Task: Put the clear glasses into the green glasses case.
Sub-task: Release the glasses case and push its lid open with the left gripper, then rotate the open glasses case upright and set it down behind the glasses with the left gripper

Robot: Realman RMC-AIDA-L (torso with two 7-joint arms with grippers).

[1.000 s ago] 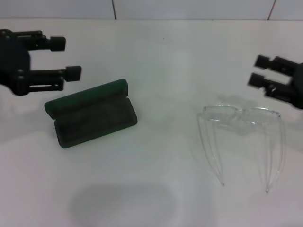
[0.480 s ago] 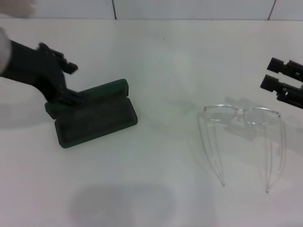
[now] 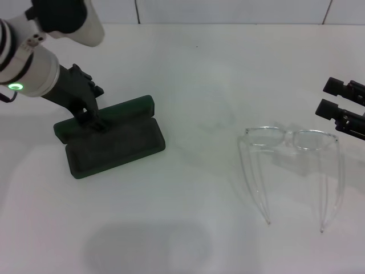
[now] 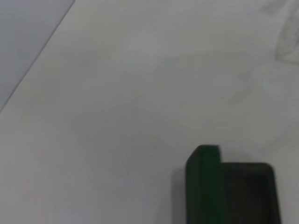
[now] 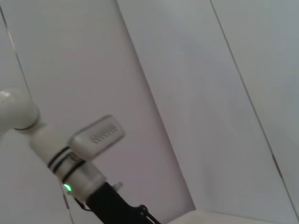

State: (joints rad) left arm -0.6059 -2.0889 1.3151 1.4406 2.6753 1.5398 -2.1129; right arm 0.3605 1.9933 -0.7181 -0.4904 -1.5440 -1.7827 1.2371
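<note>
The green glasses case [image 3: 111, 137] lies open at the left of the white table, lid toward the back; one end of it also shows in the left wrist view [image 4: 229, 191]. My left gripper [image 3: 91, 117] points down onto the case's lid near its left end. The clear glasses [image 3: 291, 165] rest right of centre, lenses toward the back and arms unfolded toward the front. My right gripper [image 3: 329, 97] hovers open just behind and to the right of the glasses, holding nothing.
The white table [image 3: 194, 217] stretches between case and glasses. A tiled wall [image 3: 228, 10] runs along the back edge. In the right wrist view the left arm [image 5: 79, 172] shows far off against the wall.
My left arm swung from hovering behind the case down onto its lid. The right gripper drifted slightly right, away from the centre. Case and glasses stayed put.
</note>
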